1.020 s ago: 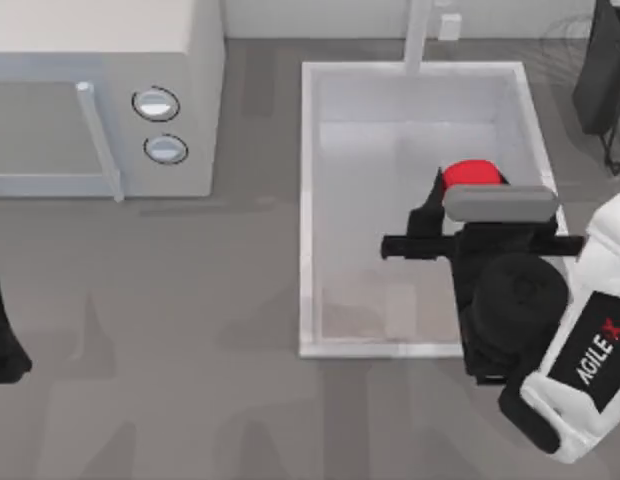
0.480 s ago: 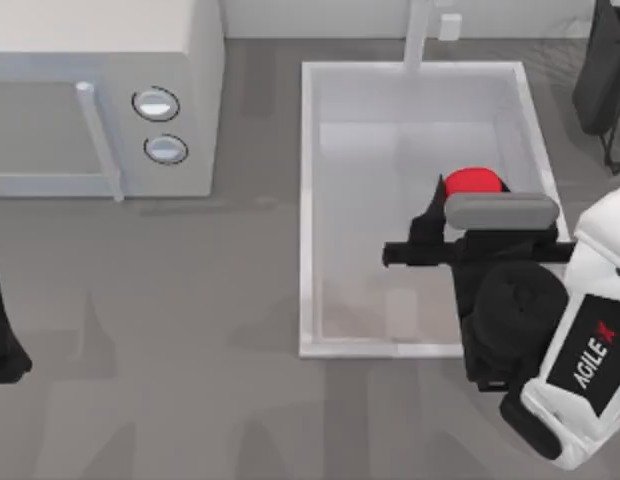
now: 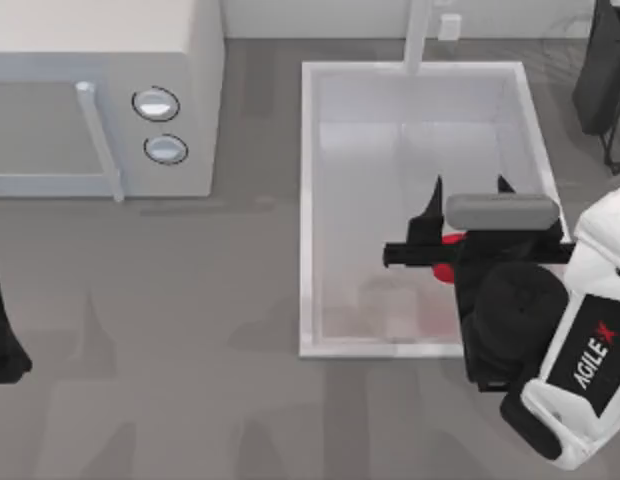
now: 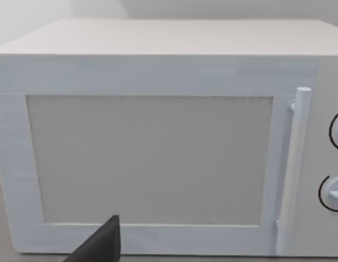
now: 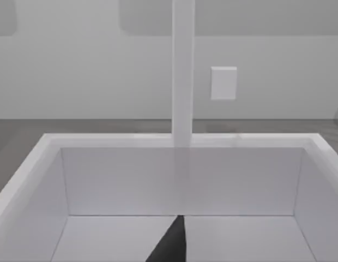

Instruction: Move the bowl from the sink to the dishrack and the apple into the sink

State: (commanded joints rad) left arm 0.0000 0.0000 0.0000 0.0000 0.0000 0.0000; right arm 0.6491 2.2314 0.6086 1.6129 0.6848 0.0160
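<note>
Right gripper point(image 3: 468, 188), fingers spread, over the sink point(image 3: 308, 200), apple point(image 3: 448, 255) beneath; "AGILEX" on arm.

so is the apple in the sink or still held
In the sink: the apple shows red below the right hand, whose fingers stand spread apart above the basin.

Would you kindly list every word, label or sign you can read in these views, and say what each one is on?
"AGILEX", white letters with a red X on a black panel, on the right arm's white casing beside the sink.
The microwave's two round knobs carry no readable marks.
The small white wall plate behind the faucet post is blank.
</note>
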